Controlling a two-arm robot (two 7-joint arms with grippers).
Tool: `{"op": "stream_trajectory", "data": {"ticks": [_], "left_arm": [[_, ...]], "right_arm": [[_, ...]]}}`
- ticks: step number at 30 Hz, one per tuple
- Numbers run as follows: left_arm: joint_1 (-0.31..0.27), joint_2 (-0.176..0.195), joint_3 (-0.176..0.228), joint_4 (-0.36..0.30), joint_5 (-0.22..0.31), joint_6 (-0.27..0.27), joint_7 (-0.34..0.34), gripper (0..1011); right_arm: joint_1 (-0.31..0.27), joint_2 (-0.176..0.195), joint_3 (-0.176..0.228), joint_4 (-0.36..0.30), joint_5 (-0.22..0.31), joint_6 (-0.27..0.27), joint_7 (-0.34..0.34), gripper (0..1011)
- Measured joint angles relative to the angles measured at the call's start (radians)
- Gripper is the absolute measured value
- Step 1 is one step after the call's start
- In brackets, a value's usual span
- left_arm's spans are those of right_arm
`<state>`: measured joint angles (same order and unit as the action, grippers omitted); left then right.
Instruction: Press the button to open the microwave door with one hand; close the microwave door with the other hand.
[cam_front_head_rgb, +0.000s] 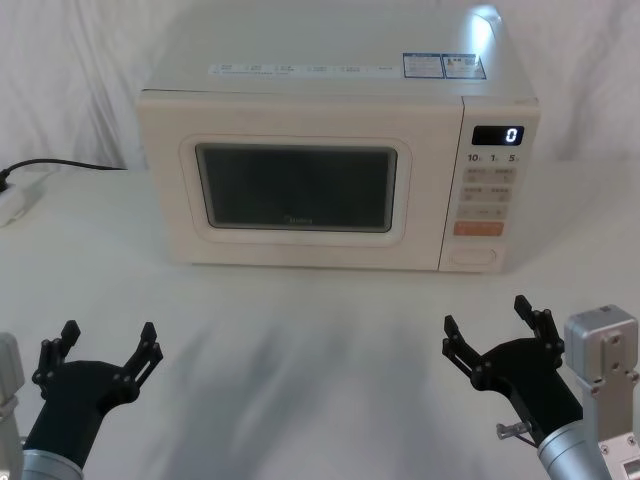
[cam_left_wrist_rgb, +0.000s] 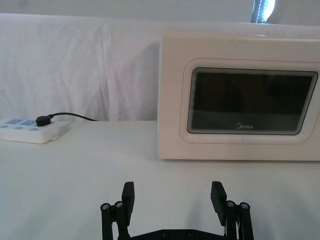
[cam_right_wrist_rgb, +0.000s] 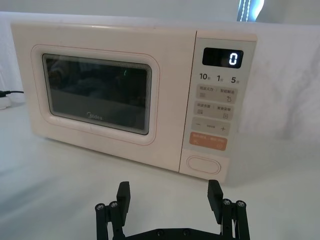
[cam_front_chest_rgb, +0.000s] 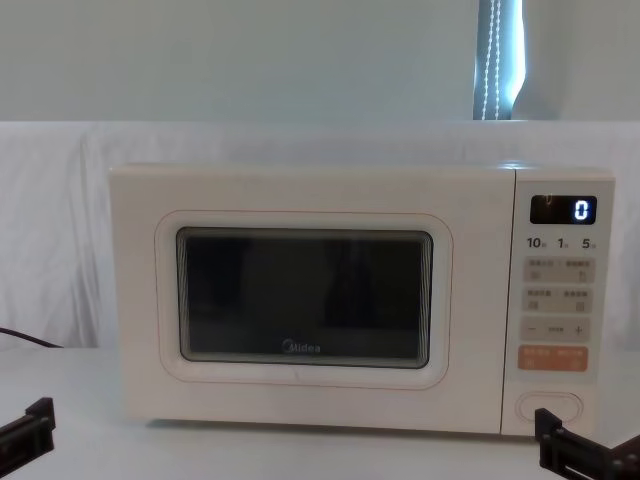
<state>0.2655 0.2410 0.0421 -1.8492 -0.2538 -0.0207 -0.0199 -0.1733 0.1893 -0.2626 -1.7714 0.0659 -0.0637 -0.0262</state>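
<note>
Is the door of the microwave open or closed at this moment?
Closed. The microwave door sits flush with the control strip, with no gap showing in the head or chest view, and the cavity shows through the window alone.

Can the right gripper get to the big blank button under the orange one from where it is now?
Probably yes. The right gripper sits open almost directly in front of the button, with only bare table between them and the microwave door shut.
</note>
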Motion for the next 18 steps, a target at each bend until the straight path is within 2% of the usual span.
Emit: {"op": "stream_trajectory", "data": {"ticks": [10,16,18], "left_arm": [[0.000,0.000,0.000,0.000,0.000,0.000,0.000,1001],[0.000,0.000,0.000,0.000,0.000,0.000,0.000,1001],[0.000,0.000,0.000,0.000,0.000,0.000,0.000,1001]], "right_arm": [[0.000,0.000,0.000,0.000,0.000,0.000,0.000,996],[0.000,0.000,0.000,0.000,0.000,0.000,0.000,889],[0.000,0.000,0.000,0.000,0.000,0.000,0.000,823]]}}
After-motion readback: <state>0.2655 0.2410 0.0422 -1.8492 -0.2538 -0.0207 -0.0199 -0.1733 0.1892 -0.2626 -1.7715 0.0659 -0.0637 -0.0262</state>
